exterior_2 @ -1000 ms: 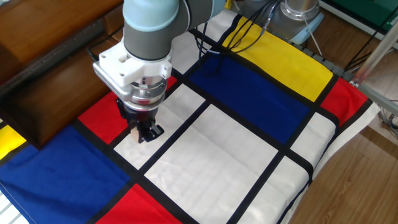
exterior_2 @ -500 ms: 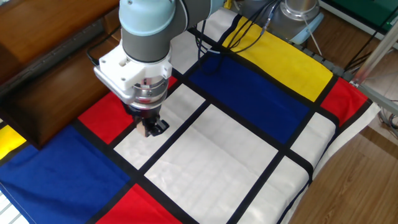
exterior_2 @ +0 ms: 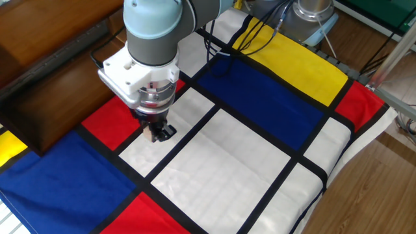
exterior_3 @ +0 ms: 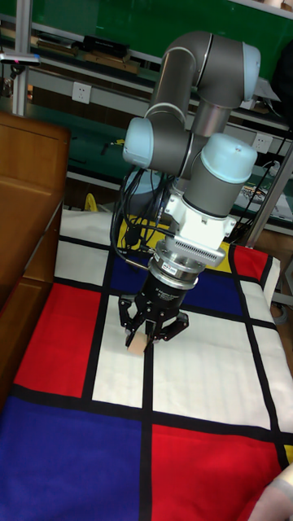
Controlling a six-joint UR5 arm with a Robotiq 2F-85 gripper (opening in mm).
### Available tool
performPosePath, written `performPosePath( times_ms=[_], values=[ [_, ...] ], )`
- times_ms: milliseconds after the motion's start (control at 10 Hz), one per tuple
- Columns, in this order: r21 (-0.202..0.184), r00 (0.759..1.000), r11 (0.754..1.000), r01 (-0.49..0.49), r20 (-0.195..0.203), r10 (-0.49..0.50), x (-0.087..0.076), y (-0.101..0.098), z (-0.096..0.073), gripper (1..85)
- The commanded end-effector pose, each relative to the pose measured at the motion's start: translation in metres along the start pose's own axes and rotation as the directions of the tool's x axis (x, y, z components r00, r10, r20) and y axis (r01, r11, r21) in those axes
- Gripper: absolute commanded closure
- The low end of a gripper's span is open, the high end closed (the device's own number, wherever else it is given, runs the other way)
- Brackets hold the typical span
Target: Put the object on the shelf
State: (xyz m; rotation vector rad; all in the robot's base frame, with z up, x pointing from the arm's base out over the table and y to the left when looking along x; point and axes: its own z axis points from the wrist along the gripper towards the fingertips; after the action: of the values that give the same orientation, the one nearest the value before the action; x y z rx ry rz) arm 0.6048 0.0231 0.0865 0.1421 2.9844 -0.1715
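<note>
Open cloth [exterior_2: 247,169] lies all around; only the shelf [exterior_2: 52,71] blocks the side.

A: Is it bright?
B: Yes, soft and even light. The cloth [exterior_2: 260,149] colors look strong.
A: Any shadows?
B: A faint one under the arm [exterior_3: 195,163]. The tall view looks darker at the back.

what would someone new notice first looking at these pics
The cloth of bold red, blue, yellow and white blocks with black lines covers the table. Over its white block near the red one stands the grey arm, whose gripper is shut on a small beige cube well above the cloth. The dark brown shelf runs along the table's left edge.
</note>
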Motion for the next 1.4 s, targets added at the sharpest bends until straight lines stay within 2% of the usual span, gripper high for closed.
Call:
performPosePath(
  times_ms=[0,100,200,500,700,900,1000,1100,1300],
  values=[
    [-0.061,0.998,0.998,-0.016,0.056,0.020,-0.015,0.014,-0.002,84.7],
    [-0.074,0.998,0.997,-0.023,0.054,0.027,-0.015,0.018,-0.002,84.7],
    [-0.068,0.999,0.997,-0.030,0.039,0.033,-0.011,0.016,-0.002,84.7],
    [-0.101,0.998,0.994,-0.051,0.018,0.053,-0.006,0.025,-0.002,84.7],
    [-0.088,0.998,0.994,-0.057,0.013,0.058,-0.005,0.021,-0.002,84.7],
    [-0.062,0.999,0.997,-0.046,-0.019,0.045,0.002,0.012,-0.006,84.7],
    [-0.049,0.999,0.998,-0.040,-0.036,0.038,0.004,0.000,-0.019,84.7],
    [-0.061,0.998,0.998,-0.028,-0.057,0.025,0.006,-0.010,-0.036,84.7],
    [-0.057,0.995,0.998,0.008,-0.100,-0.014,0.005,-0.048,-0.072,84.7]
  ],
)
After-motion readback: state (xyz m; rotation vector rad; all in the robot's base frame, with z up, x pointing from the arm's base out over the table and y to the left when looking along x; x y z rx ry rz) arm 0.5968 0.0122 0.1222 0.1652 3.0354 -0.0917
